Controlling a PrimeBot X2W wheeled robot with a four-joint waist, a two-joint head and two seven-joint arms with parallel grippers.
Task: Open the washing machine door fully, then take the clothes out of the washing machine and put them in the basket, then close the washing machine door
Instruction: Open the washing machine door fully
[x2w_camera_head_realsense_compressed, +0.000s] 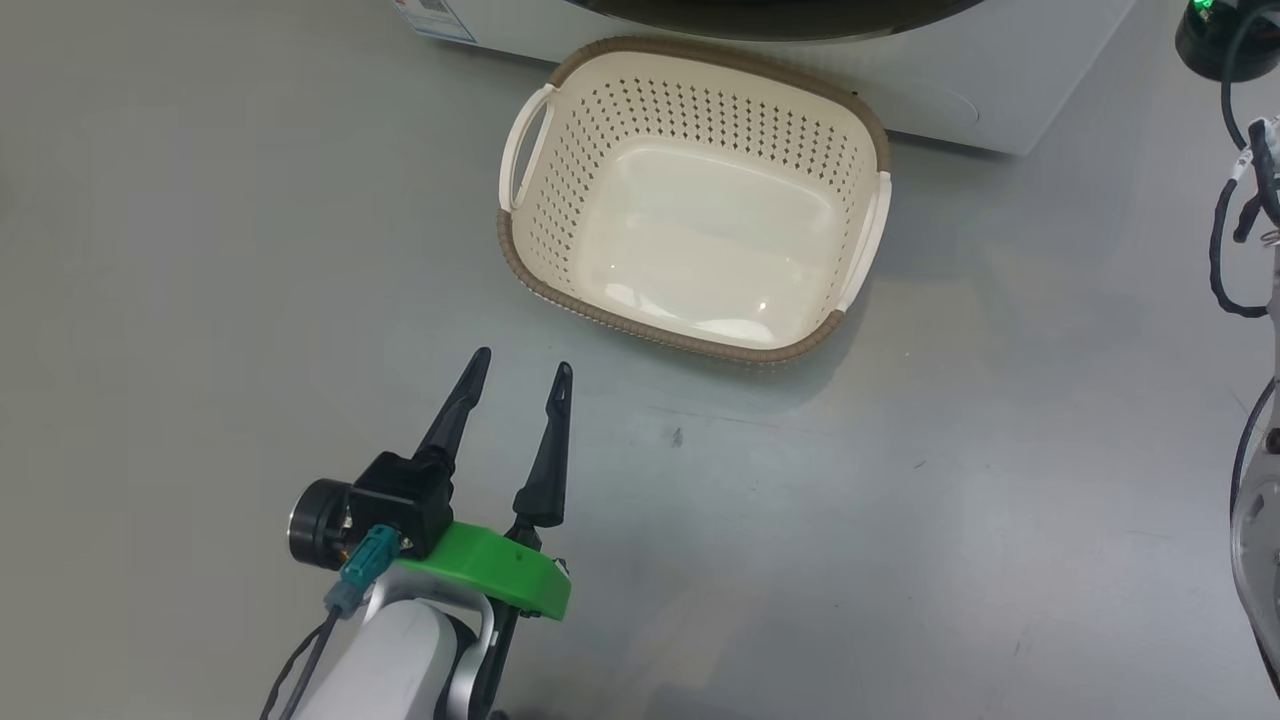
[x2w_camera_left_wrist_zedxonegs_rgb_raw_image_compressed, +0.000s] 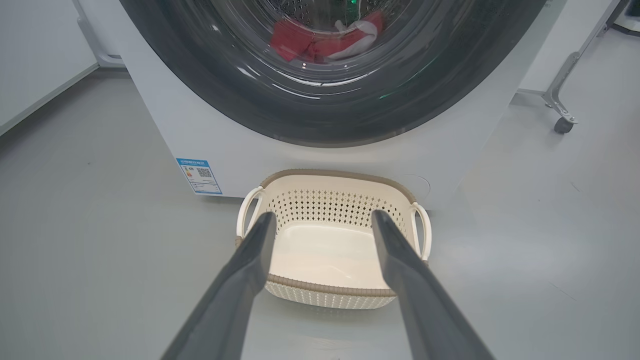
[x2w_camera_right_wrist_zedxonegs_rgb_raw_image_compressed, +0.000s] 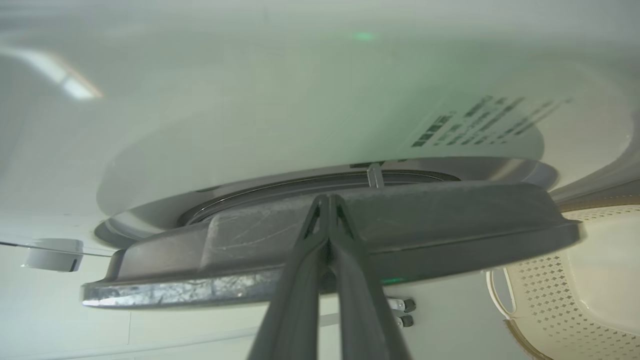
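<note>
Our left hand (x2w_camera_head_realsense_compressed: 524, 360) gapes, holding nothing; ahead, one bare-bottomed basket (x2w_camera_head_realsense_compressed: 700, 110), then one washing machine (x2w_camera_left_wrist_zedxonegs_rgb_raw_image_compressed: 200, 135) holding red clothes (x2w_camera_left_wrist_zedxonegs_rgb_raw_image_compressed: 300, 42). Our right hand (x2w_camera_right_wrist_zedxonegs_rgb_raw_image_compressed: 328, 196) is pinched closed.

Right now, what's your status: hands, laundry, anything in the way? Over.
Left gripper open above floor. Right gripper shut, tips at the washing machine door rim. Clothes inside behind glass. Basket empty, close under the door.

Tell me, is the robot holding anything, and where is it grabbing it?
Nothing is held. The left end effector is open over the floor. The right end effector is shut on nothing, its tips by the dark rim of the door.
</note>
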